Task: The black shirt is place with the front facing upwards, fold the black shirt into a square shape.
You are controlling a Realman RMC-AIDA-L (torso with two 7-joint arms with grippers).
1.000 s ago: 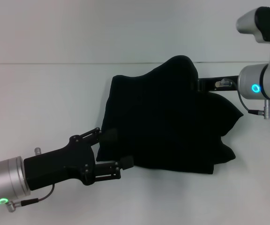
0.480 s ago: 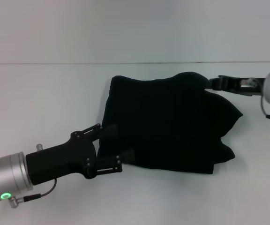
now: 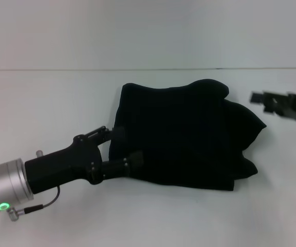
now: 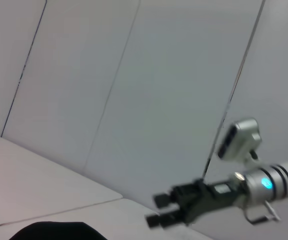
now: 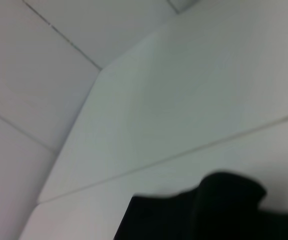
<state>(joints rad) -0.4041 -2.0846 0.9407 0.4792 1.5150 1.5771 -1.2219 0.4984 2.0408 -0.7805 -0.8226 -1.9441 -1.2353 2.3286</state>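
Note:
The black shirt [image 3: 184, 136] lies on the white table as a folded, lumpy bundle with uneven edges on its right side. No print shows. My left gripper [image 3: 128, 145] is at the bundle's near-left edge, open, with both fingertips over the shirt. My right gripper [image 3: 261, 100] is off the shirt, in the air to its right, and is blurred. The left wrist view shows the right gripper [image 4: 158, 210] with its fingers apart and empty, and a sliver of the shirt [image 4: 49, 231]. The right wrist view takes in the shirt's far edge [image 5: 209, 210].
White table [image 3: 60, 103] all around the shirt, with a pale wall behind it. Nothing else lies on the table.
My right gripper let go of the shirt's far-right corner and drew away to the right. That lifted corner dropped flat. My left gripper stayed at the shirt's left edge.

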